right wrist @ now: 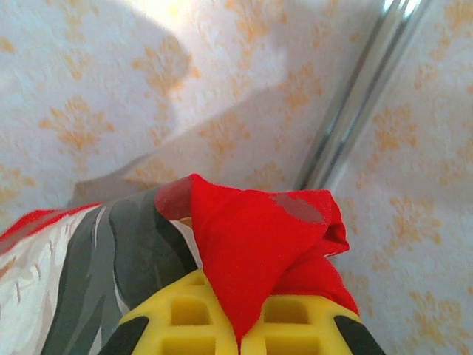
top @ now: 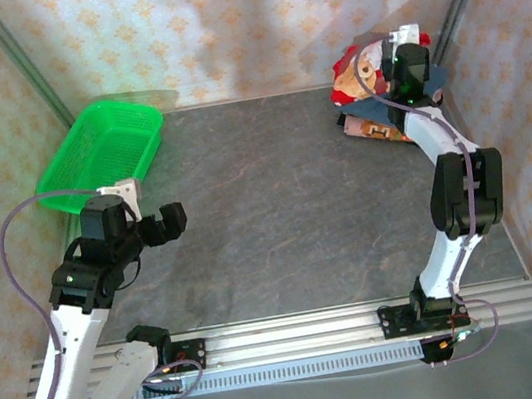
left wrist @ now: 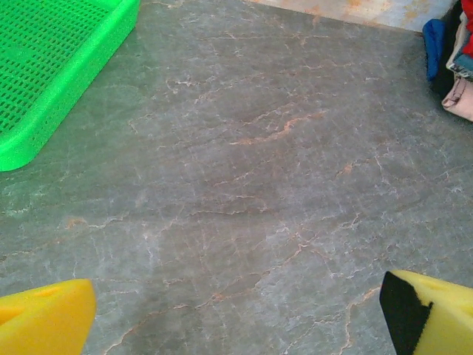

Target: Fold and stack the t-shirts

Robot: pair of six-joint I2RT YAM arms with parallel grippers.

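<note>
Patterned walls (top: 238, 22) close in a grey, veined table (top: 276, 198), and a metal post (right wrist: 355, 111) stands in the corner past the right gripper (top: 393, 56).

The right gripper reaches over the pile (top: 376, 123) of t-shirts. In its wrist view the yellow fingers (right wrist: 185, 318) are pressed together, clamped on a fold of the red shirt (right wrist: 251, 244). The fold stands up from between the tips of the gripper (right wrist: 240, 325), with the wall behind it. Printed cloth (right wrist: 111, 259) in grey and white lies just left of the fold, touching the left finger; whether it belongs to the same shirt cannot be told. From above, the red shirt (top: 343, 81) bunches on the gripper's left. The rest of the pile sits beneath and behind it, towards the arm.

The left gripper (top: 155, 215) hangs over bare table with its jaws wide apart and nothing between them. In its wrist view the gripper (left wrist: 236, 314) shows one yellow fingertip (left wrist: 44, 318) low in each corner. The basket (left wrist: 44, 74) lies ahead to its left, near but not touching. The pile (left wrist: 451, 59) is well apart, far ahead to its right, with a blue shirt (left wrist: 434, 41) at its nearer edge. From above, the basket (top: 101, 150) sits just beyond the gripper.
</note>
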